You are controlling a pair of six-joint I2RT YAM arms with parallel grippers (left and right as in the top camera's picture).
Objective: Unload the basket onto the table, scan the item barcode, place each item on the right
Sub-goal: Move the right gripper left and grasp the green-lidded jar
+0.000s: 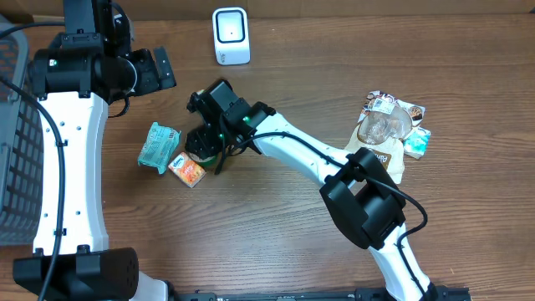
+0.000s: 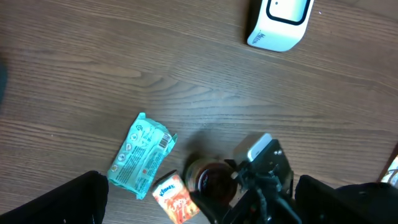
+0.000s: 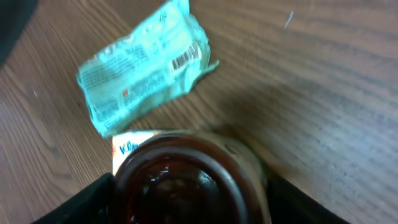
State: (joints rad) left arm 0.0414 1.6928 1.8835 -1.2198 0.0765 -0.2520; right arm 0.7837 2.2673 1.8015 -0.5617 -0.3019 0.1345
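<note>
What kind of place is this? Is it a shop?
Probably a pretend checkout set up on a wooden table for robot practice, not a real shop: there is a white barcode scanner, small packaged goods like the teal packet, and a grey basket.

Teal packet [image 1: 158,146] with white print and black barcode, orange-and-white small carton [image 1: 187,170], dark brown jar lid [image 3: 177,186], white scanner [image 1: 231,35] with black-edged face, brown wood-grain table [image 1: 334,67], grey mesh basket [image 1: 17,180]

- Left arm [image 1: 71,167]: white shell links, black joint housings, thin black cable alongside.
- Right arm [image 1: 301,155]: white links, bulky black joints, looping black cable, small green light.
- Left gripper [image 1: 160,72], right gripper [image 1: 206,147]: black.
</note>
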